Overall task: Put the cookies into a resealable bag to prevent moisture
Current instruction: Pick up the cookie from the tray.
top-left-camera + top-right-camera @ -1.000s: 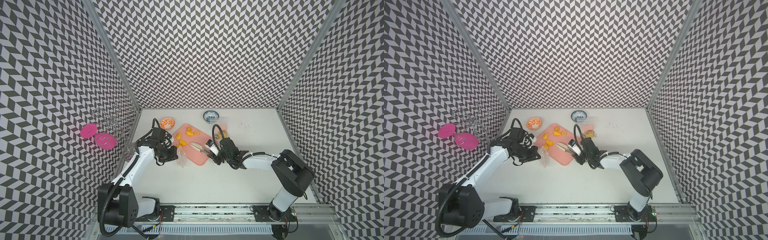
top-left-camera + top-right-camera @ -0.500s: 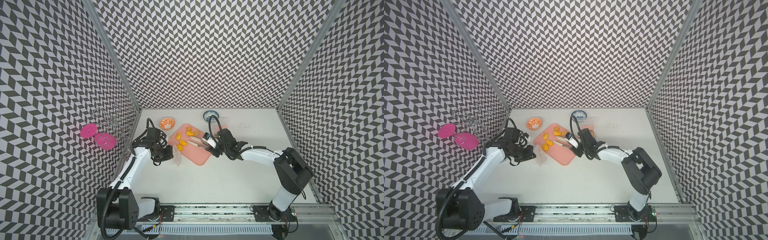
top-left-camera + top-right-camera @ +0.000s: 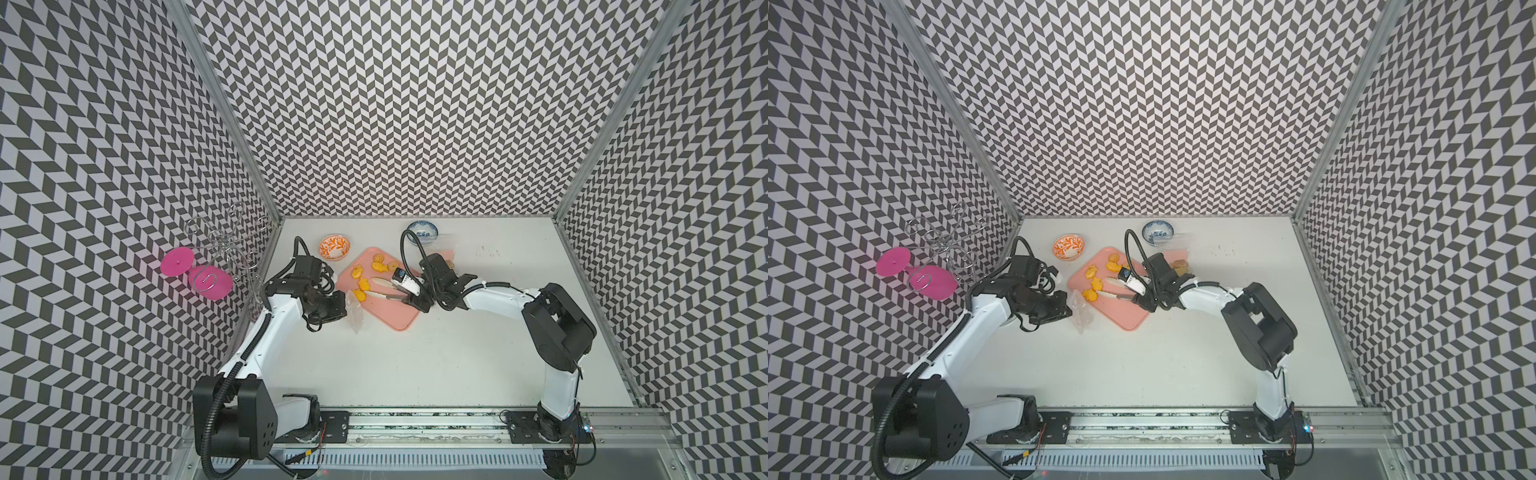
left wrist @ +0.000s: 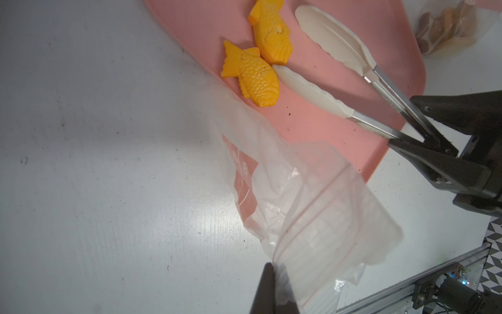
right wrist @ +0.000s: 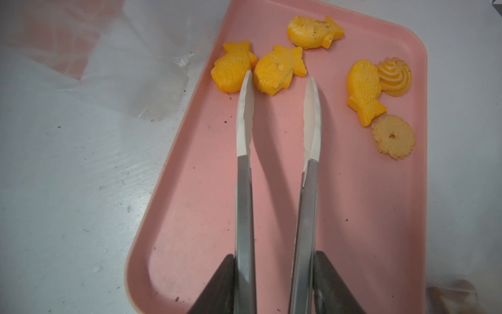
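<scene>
Several yellow-orange cookies (image 5: pixel 277 70) lie on a pink tray (image 5: pixel 353 217), most fish-shaped, one a swirl, one a flower. My right gripper (image 5: pixel 274 271) is shut on metal tongs (image 5: pixel 244 190) with white tips. The tips stand apart over the tray, one fish cookie at their far end between them. In both top views the tongs (image 3: pixel 384 289) reach left from the right gripper (image 3: pixel 411 299). My left gripper (image 4: pixel 274 288) is shut on the edge of a clear resealable bag (image 4: pixel 312 206), which hangs crumpled at the tray's left edge (image 3: pixel 356 316).
A second clear bag with brownish cookies (image 3: pixel 446 259) lies behind the tray. An orange-patterned bowl (image 3: pixel 334 247) and a blue-and-white bowl (image 3: pixel 422 231) stand at the back. A wire rack with pink discs (image 3: pixel 195 270) hangs on the left wall.
The right arm has carried the tongs leftward over the tray, and the tong tips have spread wider. The left arm, still holding the bag, has barely shifted.
</scene>
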{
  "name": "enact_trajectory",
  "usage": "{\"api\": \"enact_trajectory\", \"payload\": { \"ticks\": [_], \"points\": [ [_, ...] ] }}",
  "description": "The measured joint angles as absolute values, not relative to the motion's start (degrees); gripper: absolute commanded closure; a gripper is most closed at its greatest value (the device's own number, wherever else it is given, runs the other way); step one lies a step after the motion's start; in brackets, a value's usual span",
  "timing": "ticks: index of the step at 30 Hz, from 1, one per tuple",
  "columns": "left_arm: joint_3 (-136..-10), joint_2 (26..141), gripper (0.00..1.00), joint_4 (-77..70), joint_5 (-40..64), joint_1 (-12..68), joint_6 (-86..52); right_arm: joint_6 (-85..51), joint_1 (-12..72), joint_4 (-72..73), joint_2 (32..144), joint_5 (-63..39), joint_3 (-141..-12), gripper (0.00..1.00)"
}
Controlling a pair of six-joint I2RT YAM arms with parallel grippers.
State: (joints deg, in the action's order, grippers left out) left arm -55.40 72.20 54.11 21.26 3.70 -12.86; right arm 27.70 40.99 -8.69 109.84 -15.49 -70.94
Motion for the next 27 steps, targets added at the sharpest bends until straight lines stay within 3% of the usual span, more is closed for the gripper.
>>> {"api": "enact_trajectory", "payload": {
  "ticks": [17, 27],
  "points": [
    [-55.1, 71.9, 1.00, 54.1, 21.3, 3.7, -12.6, 24.0, 42.6, -9.1, 113.6, -15.3, -75.9, 0.55],
    [-55.0, 71.9, 1.00, 54.1, 21.3, 3.7, -12.5, 21.5, 43.4, -12.0, 115.5, -11.6, -78.0, 0.63]
  ]
}}
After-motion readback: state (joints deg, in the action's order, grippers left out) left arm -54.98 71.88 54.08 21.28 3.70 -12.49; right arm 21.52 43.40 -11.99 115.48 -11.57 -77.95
